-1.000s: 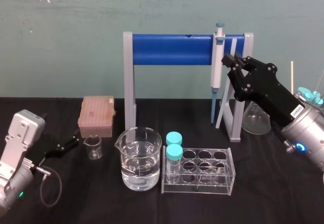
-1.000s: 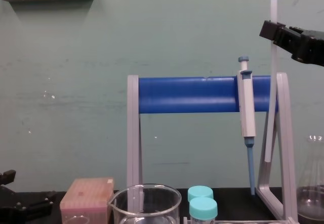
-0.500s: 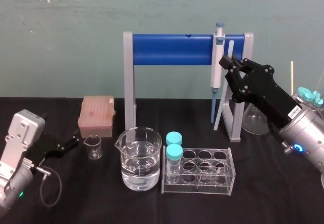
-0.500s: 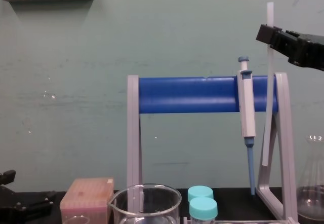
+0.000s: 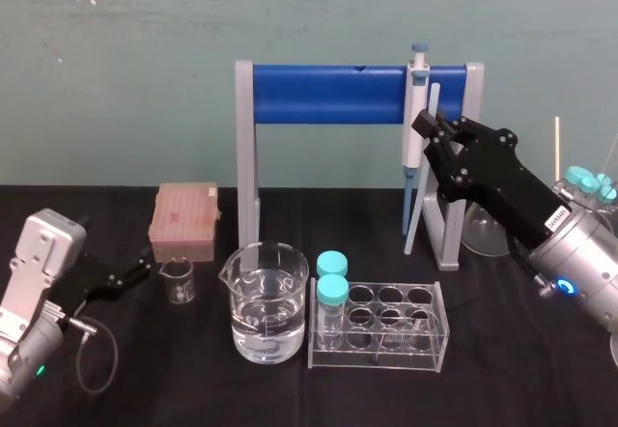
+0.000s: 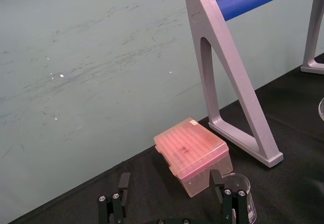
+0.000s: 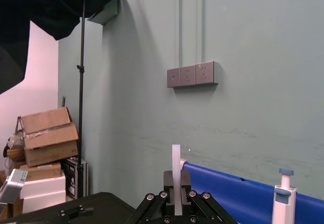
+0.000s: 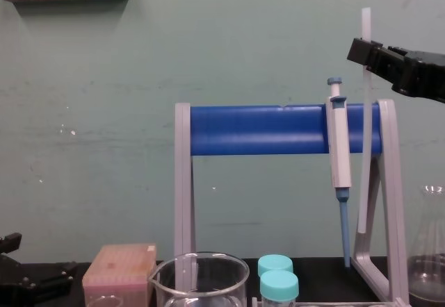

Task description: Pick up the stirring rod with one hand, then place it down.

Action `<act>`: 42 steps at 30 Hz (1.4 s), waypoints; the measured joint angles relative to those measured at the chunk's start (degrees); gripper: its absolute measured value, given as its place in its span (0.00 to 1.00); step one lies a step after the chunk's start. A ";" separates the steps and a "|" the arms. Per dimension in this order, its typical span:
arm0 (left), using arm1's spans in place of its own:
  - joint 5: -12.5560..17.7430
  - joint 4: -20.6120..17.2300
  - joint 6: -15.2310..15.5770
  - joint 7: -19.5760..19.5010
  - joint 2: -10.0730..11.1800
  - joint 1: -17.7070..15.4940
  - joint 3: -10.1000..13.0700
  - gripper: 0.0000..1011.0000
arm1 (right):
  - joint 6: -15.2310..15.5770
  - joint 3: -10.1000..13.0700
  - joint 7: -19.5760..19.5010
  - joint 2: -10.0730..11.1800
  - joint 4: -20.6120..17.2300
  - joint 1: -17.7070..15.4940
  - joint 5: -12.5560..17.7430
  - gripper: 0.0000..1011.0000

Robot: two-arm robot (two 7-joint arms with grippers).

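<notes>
My right gripper (image 5: 426, 124) is shut on the stirring rod (image 5: 414, 211), a thin whitish stick held near its upper end and almost upright. It hangs just right of the pipette (image 5: 415, 108), in front of the rack's right leg. In the chest view the stirring rod (image 8: 363, 154) crosses the blue bar, and its lower end looks clear of the table, with the right gripper (image 8: 360, 48) high up. In the right wrist view the rod (image 7: 176, 173) sticks up from the shut right gripper (image 7: 176, 197). My left gripper (image 5: 135, 274) rests open at the table's left.
A blue-barred rack (image 5: 328, 94) stands at the back. In front of it are a beaker of water (image 5: 265, 301) and a clear tube rack (image 5: 381, 326) with two capped vials. A pink tip box (image 5: 183, 220), a small beaker (image 5: 178, 279) and a flask (image 5: 488, 226) stand at the sides.
My right gripper has carried the rod a little to the left and towards the pipette, and the rod's lower end has swung left with it. The left arm has not moved.
</notes>
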 joint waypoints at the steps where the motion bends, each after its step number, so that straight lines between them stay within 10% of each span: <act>1: 0.00 0.00 0.00 0.00 0.00 0.00 0.00 0.99 | 0.02 0.00 -0.01 0.02 -0.04 -0.04 0.00 0.07; 42: 0.00 0.00 0.00 0.00 0.00 0.00 0.00 0.99 | 0.81 -0.93 0.81 0.76 0.60 0.10 0.72 0.07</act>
